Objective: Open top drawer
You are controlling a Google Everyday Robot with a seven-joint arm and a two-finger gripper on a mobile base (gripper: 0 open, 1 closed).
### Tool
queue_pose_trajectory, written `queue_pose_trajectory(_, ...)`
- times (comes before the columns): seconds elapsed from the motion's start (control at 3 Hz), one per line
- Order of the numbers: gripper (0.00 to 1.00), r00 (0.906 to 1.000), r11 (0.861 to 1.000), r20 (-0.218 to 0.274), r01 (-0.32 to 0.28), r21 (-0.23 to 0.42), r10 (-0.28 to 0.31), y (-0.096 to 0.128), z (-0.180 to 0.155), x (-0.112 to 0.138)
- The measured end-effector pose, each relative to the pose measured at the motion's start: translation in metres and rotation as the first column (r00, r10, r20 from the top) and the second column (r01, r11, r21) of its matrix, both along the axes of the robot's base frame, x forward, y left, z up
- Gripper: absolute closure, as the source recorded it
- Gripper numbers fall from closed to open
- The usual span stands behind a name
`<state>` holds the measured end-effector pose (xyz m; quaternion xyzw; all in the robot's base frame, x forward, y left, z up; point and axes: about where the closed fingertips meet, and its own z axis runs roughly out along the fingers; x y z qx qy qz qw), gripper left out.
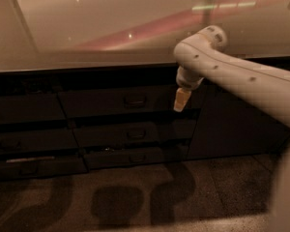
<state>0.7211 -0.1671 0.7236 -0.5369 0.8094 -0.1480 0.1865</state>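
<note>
The top drawer (101,102) is a wide dark front just under the counter edge, with a small loop handle (134,100) at its centre. It sits flush with the fronts around it. My gripper (180,100) hangs pale and tan from the white arm (241,79), which reaches in from the right. The gripper points down in front of the drawer's right end, about a hand's width right of the handle and level with it. It holds nothing that I can see.
Two shallower drawer fronts (135,134) (137,156) lie below the top one. Another drawer stack (29,109) stands to the left and a plain tall cabinet door (232,124) to the right. A pale countertop (111,28) runs above. The arm's shadows fall on the floor (135,197).
</note>
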Motion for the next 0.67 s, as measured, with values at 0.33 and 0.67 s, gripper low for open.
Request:
queue_pose_trajectory(0.33, 0.0, 0.9934, 1.0, 0.115, -0.001, 0.009, 0.0, 0.0077, 0.0358, -0.0099)
queue_pose_trajectory(0.67, 0.0, 0.9937, 1.0, 0.112, 0.0, 0.008, -0.001, 0.0073, 0.0348, -0.0111)
